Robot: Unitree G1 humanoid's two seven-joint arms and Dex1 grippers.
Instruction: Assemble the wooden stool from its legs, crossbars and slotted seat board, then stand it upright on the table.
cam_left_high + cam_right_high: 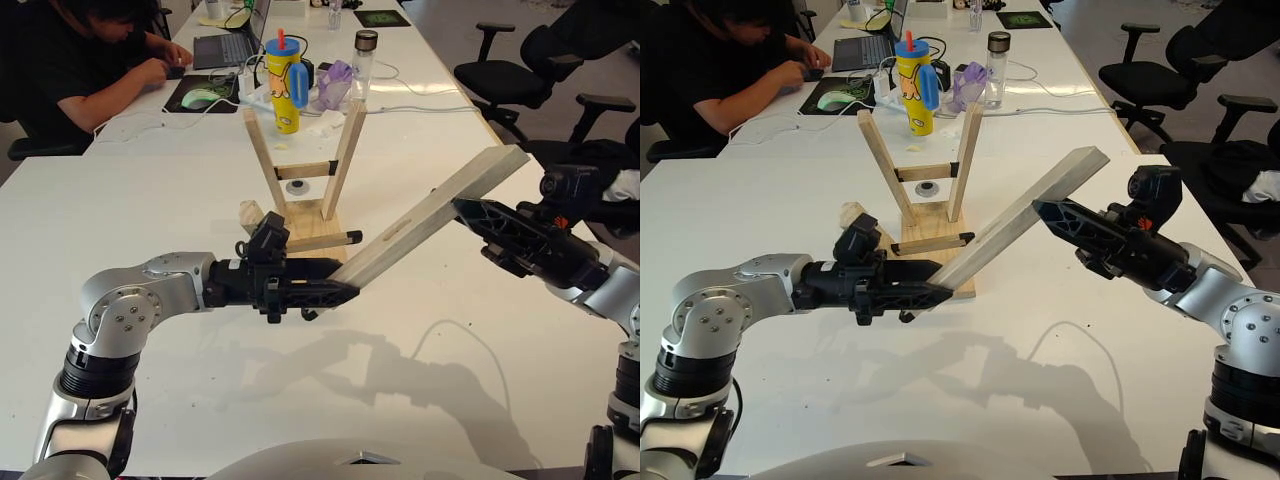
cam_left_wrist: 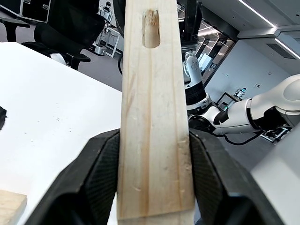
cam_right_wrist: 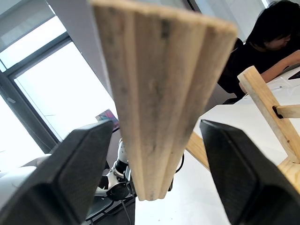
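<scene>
In the head views, the left claw [image 1: 338, 291] is clamping the low end of a long pale wooden leg plank [image 1: 430, 225]. The plank is slanting up over the white counter [image 1: 150, 220] to the right claw [image 1: 468, 210]. Behind it, the upside-down half-built stool [image 1: 345, 150] is resting on its seat board [image 1: 300, 212].

In the left wrist view, black fingers [image 2: 101, 178] are pressing against both plank edges.

In the right wrist view, the fingers [image 3: 84, 173] are standing apart, straddling the plank's top end without touching it.
</scene>
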